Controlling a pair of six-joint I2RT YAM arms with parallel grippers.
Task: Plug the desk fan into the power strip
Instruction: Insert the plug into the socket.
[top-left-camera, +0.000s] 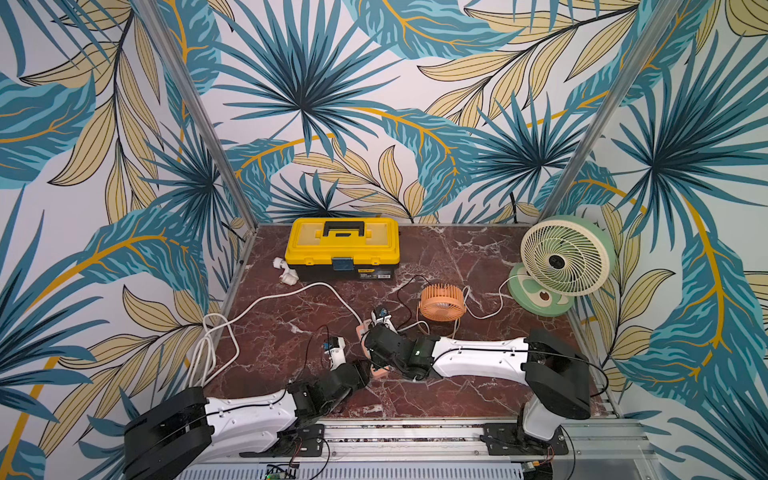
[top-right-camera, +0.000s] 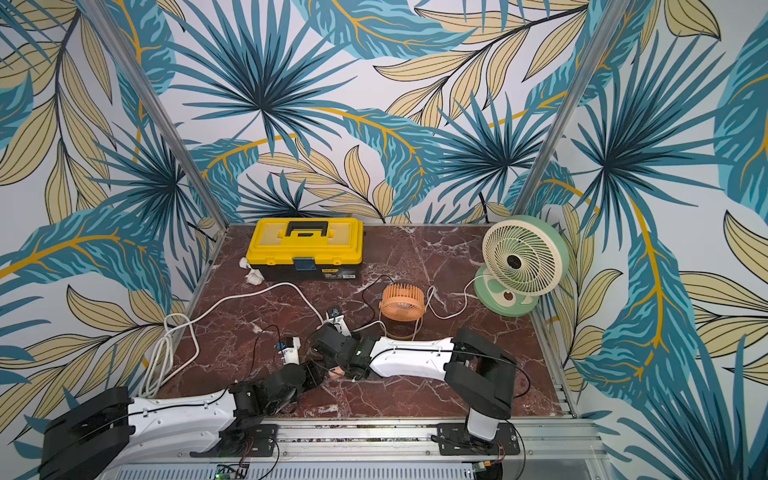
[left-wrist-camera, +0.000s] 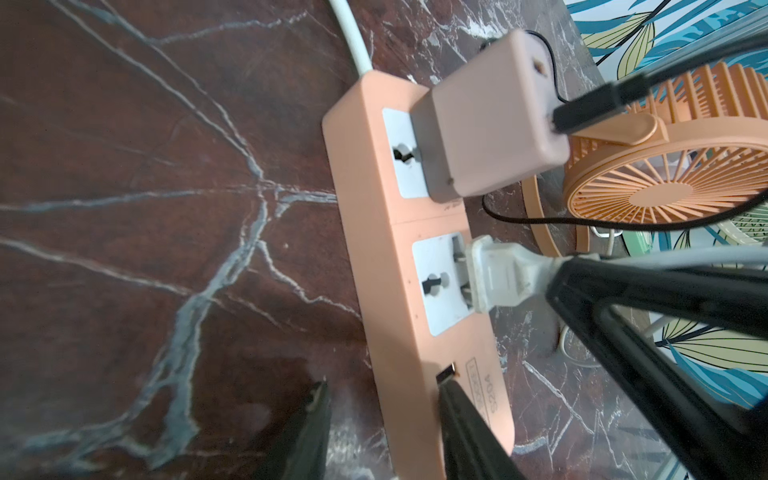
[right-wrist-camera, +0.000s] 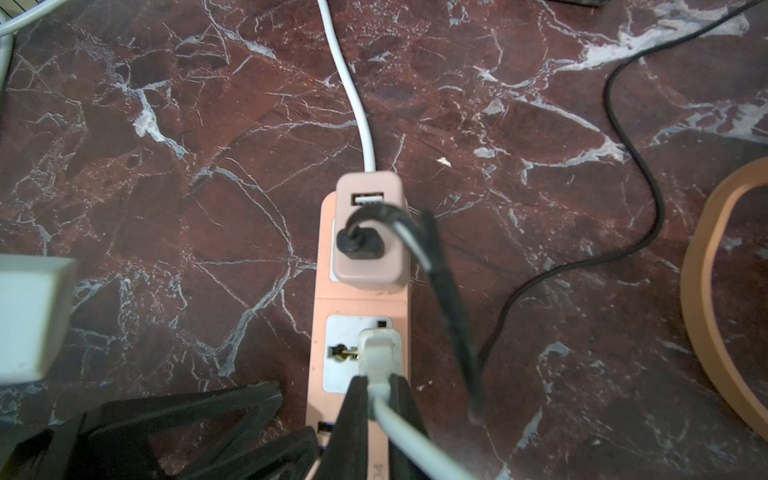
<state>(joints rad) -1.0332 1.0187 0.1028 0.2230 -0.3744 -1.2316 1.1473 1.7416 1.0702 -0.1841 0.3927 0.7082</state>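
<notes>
Nearby, a yellow toolbox (top-left-camera: 343, 245), a small orange fan (top-left-camera: 441, 302) and the green desk fan (top-left-camera: 565, 257) are seen on the marble table (top-left-camera: 457, 257). One socket of the power strip (left-wrist-camera: 374, 216) is taken by a pink adapter (left-wrist-camera: 490, 120) with a black cable (right-wrist-camera: 640, 166). "S20A" can be read on the strip. The white plug (right-wrist-camera: 380, 345) is clamped in the right gripper (right-wrist-camera: 380, 399) at the free socket, prongs partly in. The left gripper (left-wrist-camera: 384, 386) is held part-open, one finger over the strip's USB end, one beside it.

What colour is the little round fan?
The little fan is orange; the left wrist view shows it best.
</notes>
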